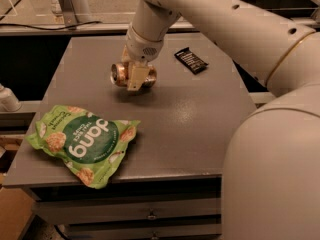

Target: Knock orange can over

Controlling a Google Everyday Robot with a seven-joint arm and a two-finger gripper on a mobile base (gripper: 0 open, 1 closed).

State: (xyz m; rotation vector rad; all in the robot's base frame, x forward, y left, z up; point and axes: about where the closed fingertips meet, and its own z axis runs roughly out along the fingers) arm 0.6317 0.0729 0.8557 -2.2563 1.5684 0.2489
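The orange can (148,77) lies on its side on the grey table (190,124), left of centre toward the back, with its silver top (118,74) facing left. My gripper (135,80) reaches down from the pale arm (150,29) and sits right over the can's middle, covering part of it and touching it. The can's right end shows past the gripper.
A flat black snack bar (191,60) lies at the back, right of the can. A big green chip bag (85,143) lies at the front left corner, overhanging the edge. My pale arm and body fill the right side. Drawers sit below the tabletop.
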